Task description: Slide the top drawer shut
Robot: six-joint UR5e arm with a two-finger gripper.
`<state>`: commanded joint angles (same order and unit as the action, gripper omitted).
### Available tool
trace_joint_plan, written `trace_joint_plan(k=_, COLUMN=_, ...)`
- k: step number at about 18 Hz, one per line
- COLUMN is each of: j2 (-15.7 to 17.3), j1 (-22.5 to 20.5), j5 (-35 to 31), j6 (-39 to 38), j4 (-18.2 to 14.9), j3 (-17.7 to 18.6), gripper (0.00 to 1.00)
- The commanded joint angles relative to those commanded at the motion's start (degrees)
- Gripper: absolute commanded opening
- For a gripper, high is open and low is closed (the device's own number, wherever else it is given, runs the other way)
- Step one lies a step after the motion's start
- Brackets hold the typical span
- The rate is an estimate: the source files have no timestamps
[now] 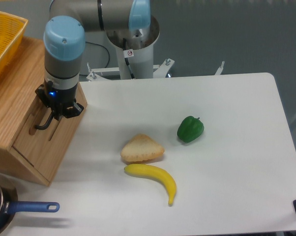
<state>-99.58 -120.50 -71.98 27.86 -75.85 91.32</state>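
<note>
The top drawer [26, 137] is the light-oak panel in the slanted front of the wooden cabinet [10, 98] at the left. It sits about flush with the cabinet face. Its black bar handle [42, 125] sticks out toward the table. My gripper [55, 115] points down at the upper end of that handle, and its black fingers appear closed around the bar. The wrist above hides most of the fingers.
A yellow basket [3, 39] sits on top of the cabinet. On the white table lie a piece of bread [141, 149], a banana [153, 177] and a green pepper [190, 129]. A pan with a blue handle [30, 207] is at the front left corner.
</note>
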Motion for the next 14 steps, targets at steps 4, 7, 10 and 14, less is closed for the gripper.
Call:
trace_joint_plan(k=4, j2=-0.96, j1=-0.09, j5=-0.18, j6=0.18, j4=1.75, j3=-0.53, gripper=0.16)
trace_joint_plan(k=7, j2=-1.32, j1=-1.84, j5=-0.53, j6=0.53, j4=3.08, j3=-0.62, gripper=0.21)
trace_joint_plan(k=10, j2=-1.32, j1=-5.35, j5=-0.62, j6=1.75, j4=3.34, j3=-0.97, gripper=0.23)
trace_joint_plan(k=14, j2=-3.07, j1=-9.92, j5=-0.7, j6=4.04, j4=3.6, j3=-3.07, gripper=0.28)
